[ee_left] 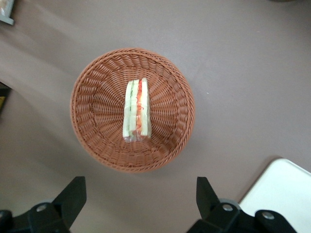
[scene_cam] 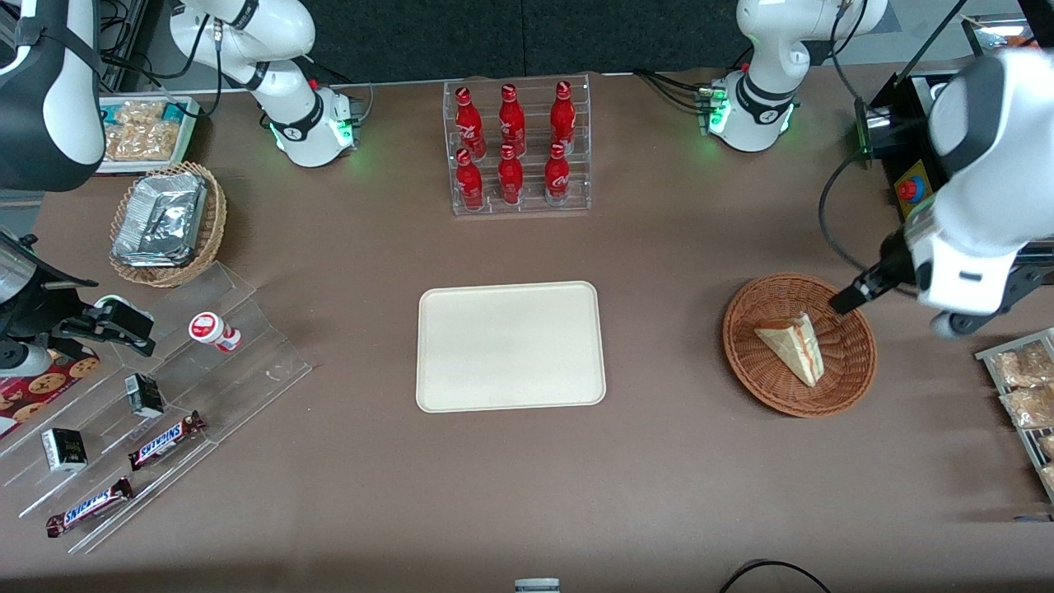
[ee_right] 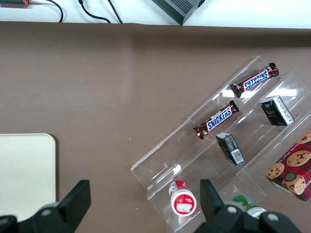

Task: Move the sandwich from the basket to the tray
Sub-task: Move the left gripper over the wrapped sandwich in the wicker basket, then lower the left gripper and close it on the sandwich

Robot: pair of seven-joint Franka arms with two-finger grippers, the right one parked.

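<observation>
The sandwich (scene_cam: 792,346), a pale wedge with red and green filling along its cut edge, lies in the middle of the round reddish-brown wicker basket (scene_cam: 741,362). The cream tray (scene_cam: 510,346) sits bare at the table's centre, a short way from the basket toward the parked arm's end. My left gripper (scene_cam: 846,300) hangs above the basket's rim on the working arm's end, well clear of the sandwich. In the left wrist view the sandwich (ee_left: 137,110) stands on edge in the basket (ee_left: 92,121), a tray corner (ee_left: 284,194) shows, and the gripper (ee_left: 140,199) is open with only bare table between its fingers.
A clear rack of red bottles (scene_cam: 517,148) stands farther from the camera than the tray. Stepped acrylic racks with Snickers bars (scene_cam: 165,441) and a tan basket of foil packets (scene_cam: 165,221) lie toward the parked arm's end. Snack packets (scene_cam: 1021,379) sit near the basket.
</observation>
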